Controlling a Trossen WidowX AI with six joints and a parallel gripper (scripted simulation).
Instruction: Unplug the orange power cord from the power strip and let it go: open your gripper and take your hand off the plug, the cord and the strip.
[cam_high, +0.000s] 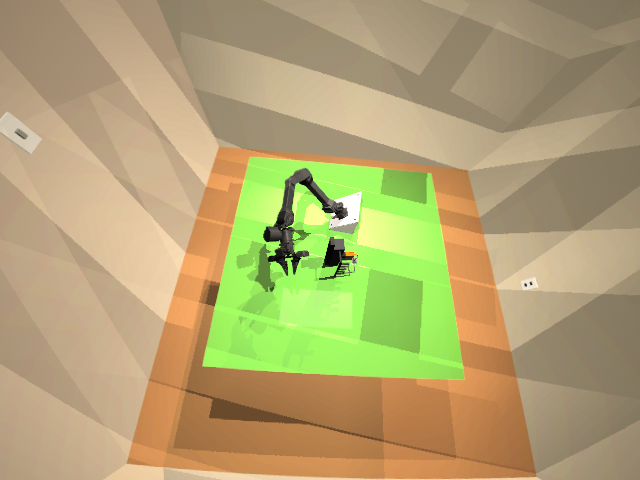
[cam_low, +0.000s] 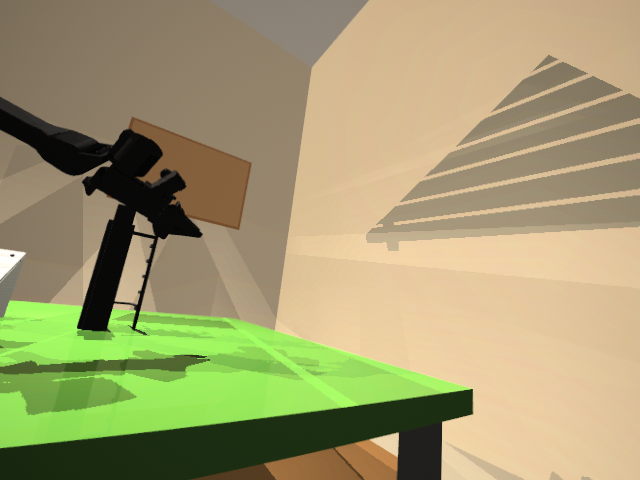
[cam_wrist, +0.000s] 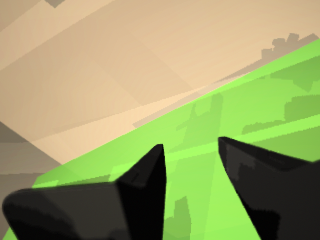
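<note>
My gripper (cam_high: 290, 272) (cam_low: 201, 235) (cam_wrist: 190, 147) is partly open, with nothing between its fingers. In the top view it appears left of the black upright tower (cam_high: 331, 256) (cam_low: 104, 281). In the exterior view it hangs high above the table, and its body overlaps the tower's top in the picture. A small orange piece (cam_high: 349, 254), apparently the orange plug or cord, shows at the tower's right side. The power strip cannot be told apart clearly. The wrist view shows neither cord nor strip. The orange piece is hidden in the exterior view.
A thin black ladder-like frame (cam_low: 146, 273) stands beside the tower. The arm's white sloped base (cam_high: 352, 209) (cam_low: 9, 266) is behind the tower in the top view. The green table (cam_high: 403, 232) (cam_low: 310, 348) has its edge and a dark leg (cam_low: 419, 452) in the exterior view. A brown board (cam_low: 219, 188) is behind the arm.
</note>
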